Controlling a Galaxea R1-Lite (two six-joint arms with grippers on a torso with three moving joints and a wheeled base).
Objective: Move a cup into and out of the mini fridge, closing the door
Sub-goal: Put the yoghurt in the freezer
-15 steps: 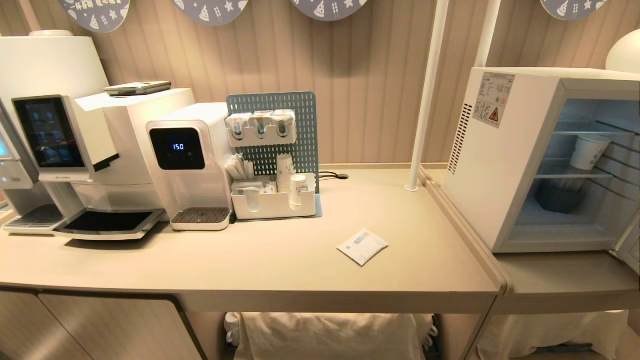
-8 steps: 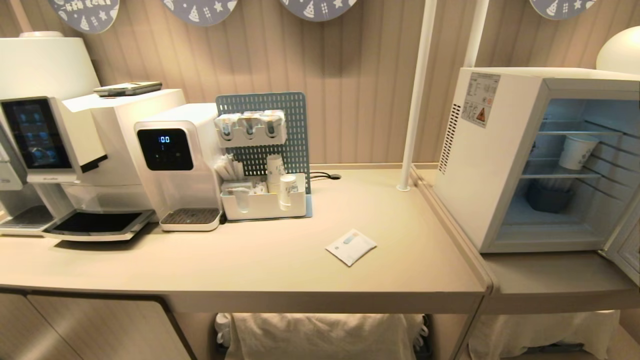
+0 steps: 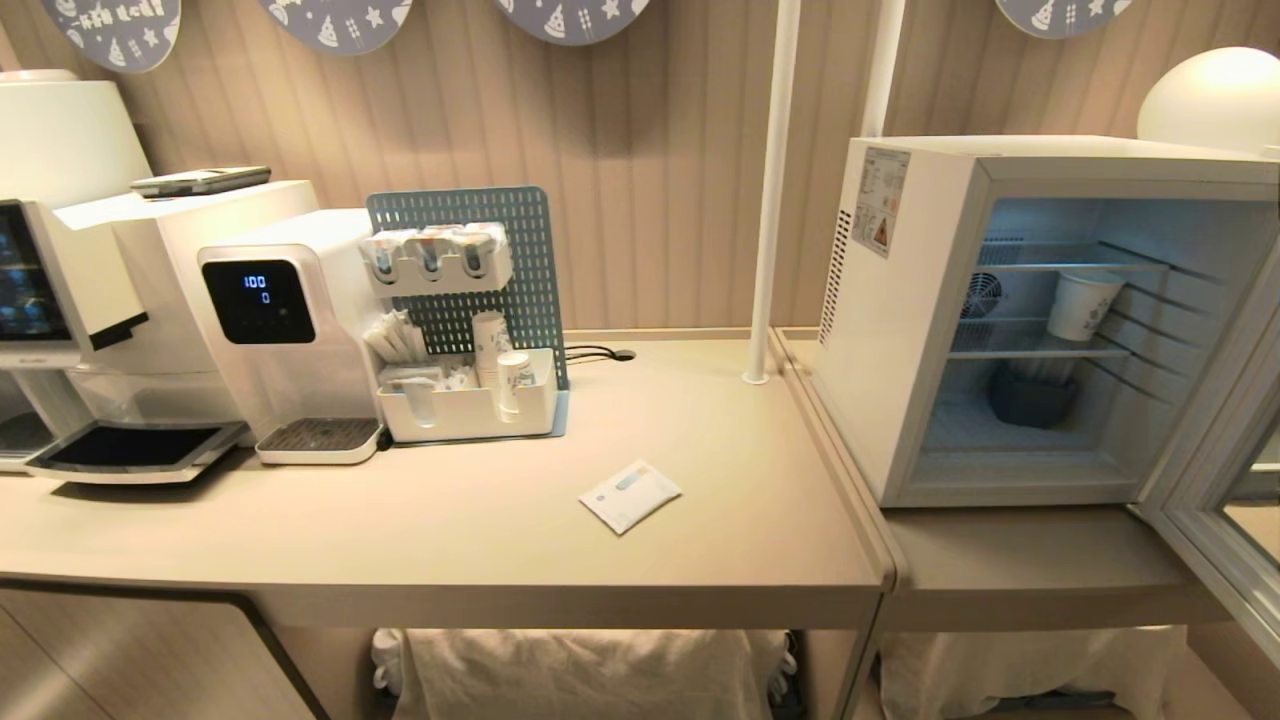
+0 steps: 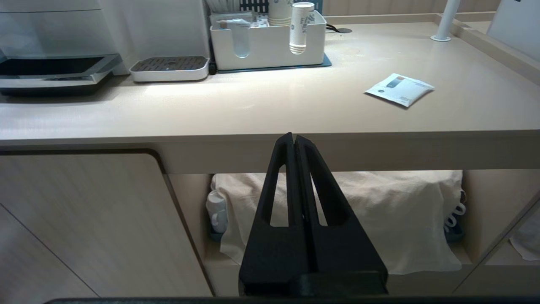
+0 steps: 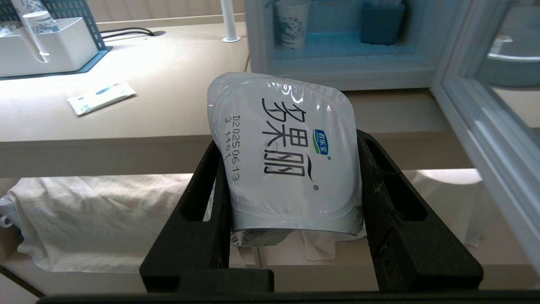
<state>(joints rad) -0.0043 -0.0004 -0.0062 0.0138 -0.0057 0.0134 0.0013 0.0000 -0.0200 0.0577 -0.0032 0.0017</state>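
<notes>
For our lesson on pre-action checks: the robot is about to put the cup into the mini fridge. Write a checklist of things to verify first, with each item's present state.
1. The cup is gripped between the right gripper fingers: ok.
2. The door stands open: ok.
3. The mini fridge has free space on its floor beside the blue box: ok.
4. The paper cup on the shelf leaves shelf room: cannot tell.
5. The left gripper is shut, empty, and below the counter edge, out of the way: ok.
6. The right gripper is level with the fridge opening: not ok, it sits below the counter.
</notes>
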